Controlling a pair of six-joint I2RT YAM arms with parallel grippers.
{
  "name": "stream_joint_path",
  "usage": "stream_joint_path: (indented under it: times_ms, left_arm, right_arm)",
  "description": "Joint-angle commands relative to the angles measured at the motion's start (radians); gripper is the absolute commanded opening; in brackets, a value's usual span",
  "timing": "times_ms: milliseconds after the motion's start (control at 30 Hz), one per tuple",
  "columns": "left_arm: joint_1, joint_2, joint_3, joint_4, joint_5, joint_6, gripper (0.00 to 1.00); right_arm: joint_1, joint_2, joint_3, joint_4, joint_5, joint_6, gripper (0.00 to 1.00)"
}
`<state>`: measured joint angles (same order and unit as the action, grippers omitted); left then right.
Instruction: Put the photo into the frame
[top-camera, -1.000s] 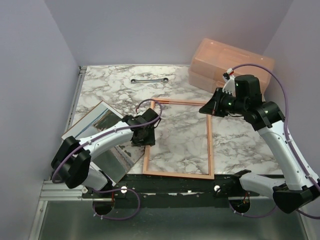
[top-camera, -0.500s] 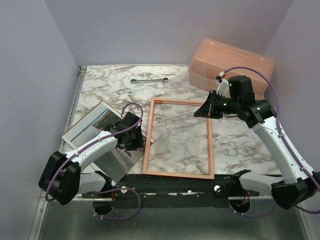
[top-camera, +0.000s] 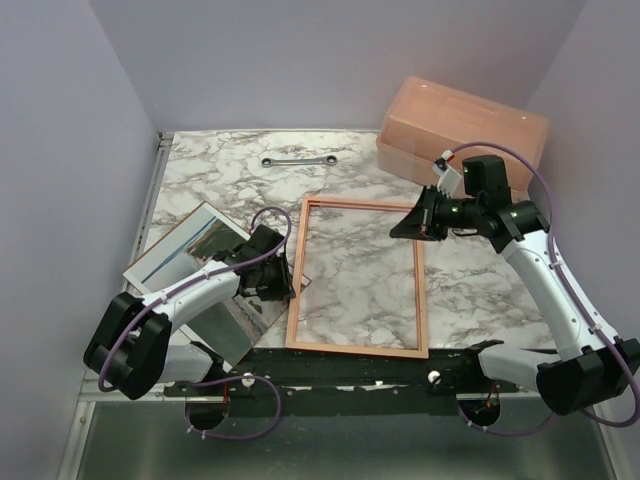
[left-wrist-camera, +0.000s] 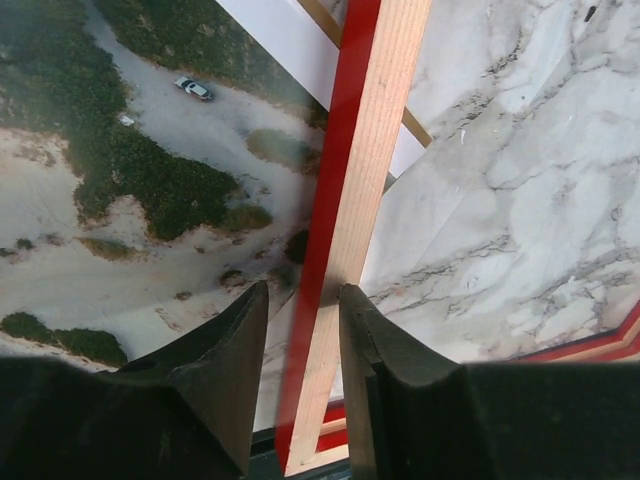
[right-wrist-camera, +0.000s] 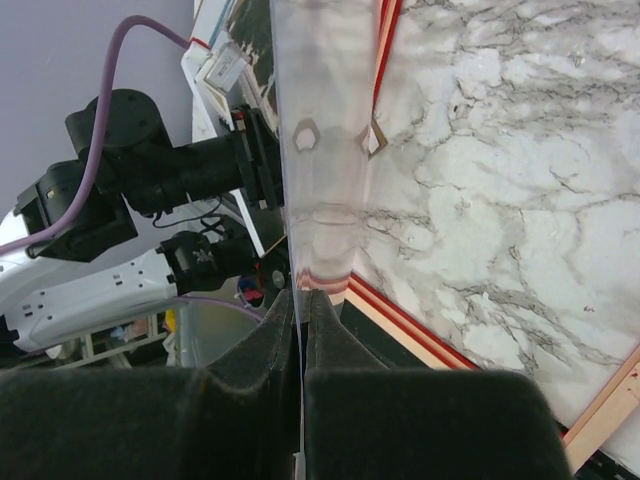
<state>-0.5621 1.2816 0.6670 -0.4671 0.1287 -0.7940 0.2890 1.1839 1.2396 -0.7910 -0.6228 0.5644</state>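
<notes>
Top external view: frame (top-camera: 421, 300) lies wood-side up mid-bench (top-camera: 200, 165) towards the near edge. Photo (top-camera: 185, 245) lies just left of it, partly under the left arm, its edge running beneath the frame's left rail. Left wrist view: left gripper (left-wrist-camera: 303, 295) straddles that rail, jaws narrow, one finger (left-wrist-camera: 225, 370) apart from the red face. Right wrist view: right gripper (right-wrist-camera: 301, 297) has its jaws closed on a clear pane (right-wrist-camera: 322, 150), near the frame's far right corner. Box (top-camera: 462, 125) sits at the bench's far right corner, wrench (top-camera: 299, 160) near the far edge.
</notes>
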Motion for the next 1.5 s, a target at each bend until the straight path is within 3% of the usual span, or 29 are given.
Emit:
stream_joint_path:
  times_ms: [0,200,567,900,1467]
  left_arm:
    - [0.006,0.025,-0.009,0.003,-0.012,0.000,0.34]
    - [0.005,0.041,-0.007,-0.001,-0.026,0.005,0.23]
    - [0.005,0.069,0.000,-0.008,-0.041,0.016,0.13]
    - [0.005,0.085,0.006,-0.018,-0.054,0.023,0.10]
    - [0.005,0.105,0.009,-0.024,-0.060,0.029,0.08]
  right_arm:
    - [-0.022,0.003,-0.039,0.055,-0.120,0.013,0.00]
    - [-0.030,0.017,-0.050,0.064,-0.136,0.017,0.00]
    - [-0.036,0.045,-0.069,0.099,-0.186,0.035,0.00]
    - [-0.044,0.070,-0.041,0.102,-0.192,0.040,0.00]
    - [-0.043,0.046,-0.140,0.165,-0.212,0.082,0.00]
